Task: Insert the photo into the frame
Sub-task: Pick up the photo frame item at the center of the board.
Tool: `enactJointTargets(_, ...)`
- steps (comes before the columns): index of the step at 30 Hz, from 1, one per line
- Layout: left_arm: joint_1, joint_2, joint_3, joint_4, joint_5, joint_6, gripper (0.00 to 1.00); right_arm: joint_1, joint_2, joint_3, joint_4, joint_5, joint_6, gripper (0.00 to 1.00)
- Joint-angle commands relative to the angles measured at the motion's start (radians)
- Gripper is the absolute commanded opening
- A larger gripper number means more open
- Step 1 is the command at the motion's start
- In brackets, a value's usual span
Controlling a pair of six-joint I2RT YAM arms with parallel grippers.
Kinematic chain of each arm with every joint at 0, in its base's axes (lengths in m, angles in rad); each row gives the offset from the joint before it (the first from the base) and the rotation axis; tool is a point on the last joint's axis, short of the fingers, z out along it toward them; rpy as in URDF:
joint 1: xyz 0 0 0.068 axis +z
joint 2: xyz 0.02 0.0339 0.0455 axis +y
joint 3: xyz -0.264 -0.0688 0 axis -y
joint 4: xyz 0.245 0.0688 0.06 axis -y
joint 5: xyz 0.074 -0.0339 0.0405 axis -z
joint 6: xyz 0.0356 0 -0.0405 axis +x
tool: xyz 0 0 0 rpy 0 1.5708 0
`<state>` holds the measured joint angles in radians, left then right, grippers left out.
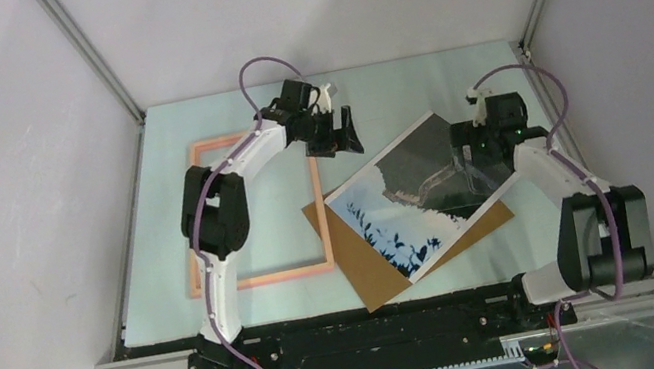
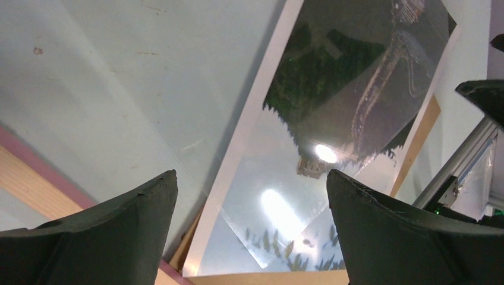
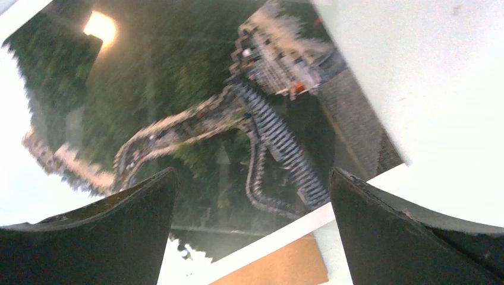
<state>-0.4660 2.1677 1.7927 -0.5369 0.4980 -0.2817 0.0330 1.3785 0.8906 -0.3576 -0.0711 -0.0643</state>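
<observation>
The photo [image 1: 389, 214] lies tilted on a brown backing board [image 1: 375, 278], right of centre. A clear sheet lies over part of it, its corner showing in the left wrist view. The salmon-pink frame [image 1: 263, 278] lies flat on the left. My left gripper [image 1: 340, 136] hovers open beyond the frame's far right corner, looking along the photo [image 2: 333, 119] with nothing between its fingers [image 2: 142, 202]. My right gripper [image 1: 467, 155] is open just above the photo's dark hill end [image 3: 208, 107], by its right edge, holding nothing. The frame's pink edge [image 2: 35, 172] shows at the lower left.
Everything lies on a pale green mat [image 1: 408, 89] enclosed by grey walls with metal corner posts [image 1: 92, 53]. The board's corner [image 3: 279, 267] sticks out under the photo's edge. A black rail [image 1: 368, 324] runs along the near side between the arm bases.
</observation>
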Motion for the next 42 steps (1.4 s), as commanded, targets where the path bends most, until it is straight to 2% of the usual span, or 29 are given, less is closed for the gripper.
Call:
enactJointTargets(1, -0.001, 0.035, 0.082, 0.009, -0.007, -0.059, 0.99, -0.081, 0.086, 0.102, 0.007, -0.021, 0.059, 1.0)
enactJointTargets(19, -0.029, 0.094, 0.033, 0.011, -0.079, -0.128, 0.99, -0.289, 0.397, 0.311, -0.045, -0.161, 0.067, 1.0)
enactJointTargets(33, -0.043, 0.077, -0.03, 0.016, -0.111, -0.131, 0.99, -0.333, 0.537, 0.398, -0.068, -0.238, 0.07, 1.0)
enactJointTargets(42, -0.045, 0.091, -0.066, 0.025, -0.091, -0.158, 0.99, -0.333, 0.598, 0.471, -0.14, -0.326, 0.097, 0.95)
